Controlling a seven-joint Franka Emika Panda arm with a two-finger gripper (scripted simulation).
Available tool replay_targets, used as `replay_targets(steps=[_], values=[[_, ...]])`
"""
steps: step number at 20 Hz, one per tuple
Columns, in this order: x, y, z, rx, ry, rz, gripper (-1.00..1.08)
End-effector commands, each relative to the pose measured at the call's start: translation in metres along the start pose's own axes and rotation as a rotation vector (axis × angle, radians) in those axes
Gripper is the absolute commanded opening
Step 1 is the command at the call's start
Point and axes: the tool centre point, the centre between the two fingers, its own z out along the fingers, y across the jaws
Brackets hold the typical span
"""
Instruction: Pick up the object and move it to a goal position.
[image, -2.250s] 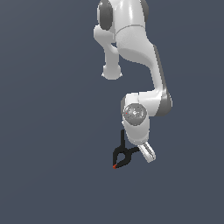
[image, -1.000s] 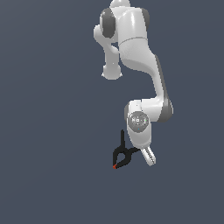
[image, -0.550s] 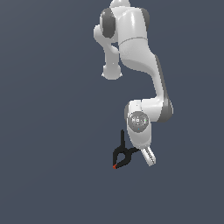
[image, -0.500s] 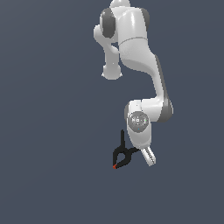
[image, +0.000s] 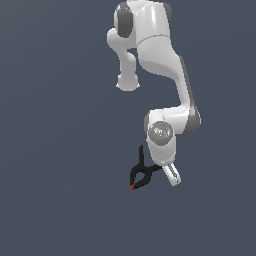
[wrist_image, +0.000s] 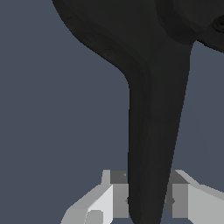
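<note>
Fingers (wrist_image: 109, 199) of the gripper (wrist_image: 148, 200) sit pressed against either side of one thin black handle in the wrist view, pinching the spring clamp (wrist_image: 153, 109) so that its dark body fills most of that picture and its long axis runs straight away from the pads. From where the exterior view looks on, the clamp (image: 141, 174) hangs off the gripper (image: 167, 172) toward the exterior view's left, touching it at the handle end, its other handle sticking upward and its red-orange tip pointing down and away from the arm. So the object lies lengthwise out from the fingertips rather than across them, held near one end, and I'd judge any carrying move has to allow for that overhang swinging. No goal marker shows against the plain grey ground, so which way it must travel cannot be told. Farther back, the white arm (image: 150, 45) folds down from above.
</note>
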Motion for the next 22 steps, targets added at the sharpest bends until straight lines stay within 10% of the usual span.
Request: replay_targets(steps=[1, 22], values=[[-0.009, 0.001, -0.012, 0.005, 0.001, -0.002, -1.0], [-0.143, 0.049, -0.175, 0.005, 0.001, -0.002, -1.0]])
